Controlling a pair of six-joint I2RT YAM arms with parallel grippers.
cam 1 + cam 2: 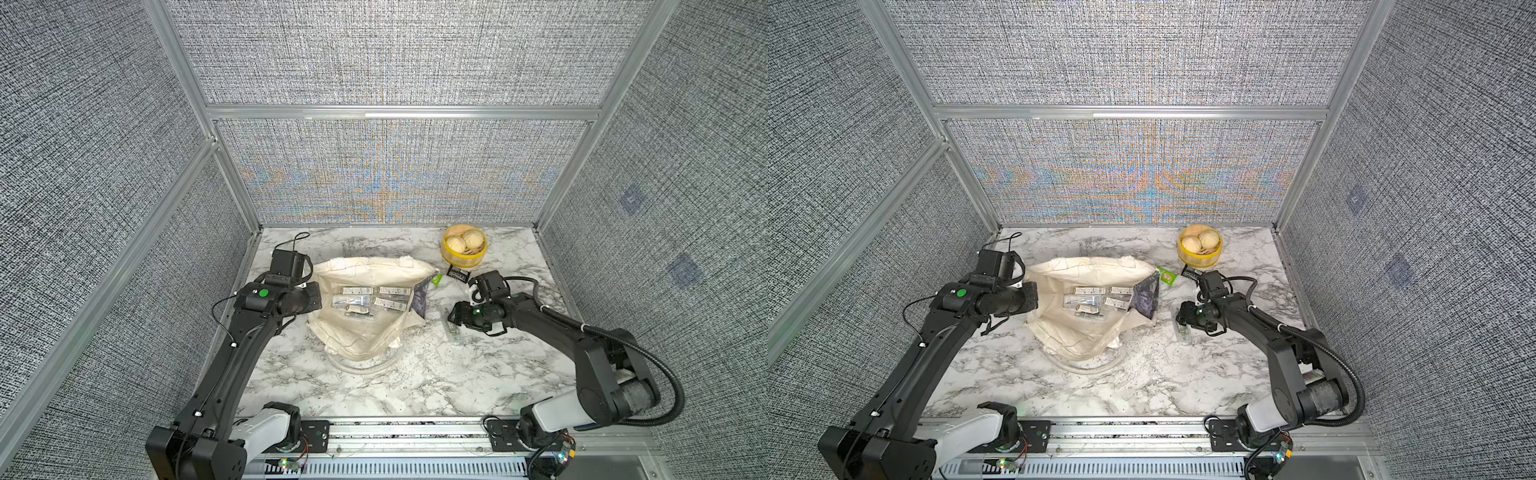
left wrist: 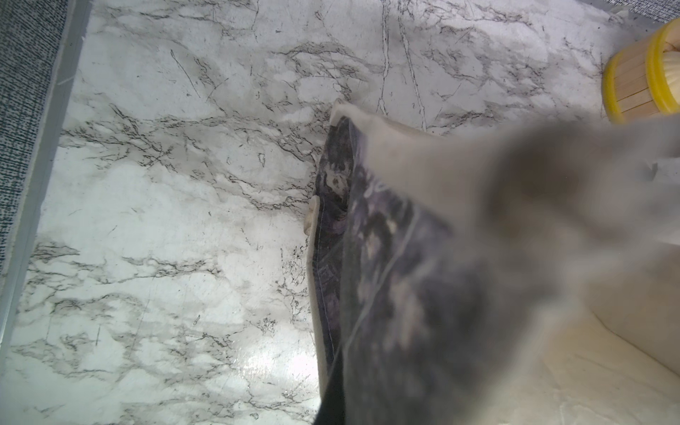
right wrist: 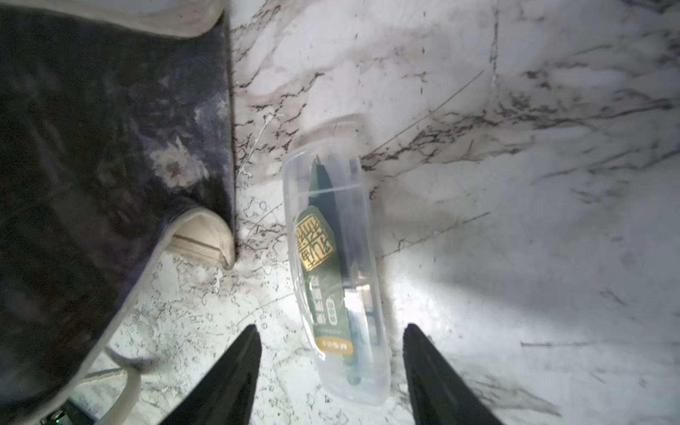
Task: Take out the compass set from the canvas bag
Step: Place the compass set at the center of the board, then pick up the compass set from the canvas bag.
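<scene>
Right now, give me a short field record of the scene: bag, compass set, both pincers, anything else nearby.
canvas bag: lying on the marble table, mouth held open, several packaged items inside
compass set: clear case lying flat on the table, outside the bag, beside its dark printed panel
right pincer: open, fingers either side of the case's near end, not gripping
left pincer: shut on the bag's edge
steamer basket: far right of the table, holding buns

Compass set (image 1: pixel 1182 330) beside canvas bag (image 1: pixel 1088 332); outside.
</scene>
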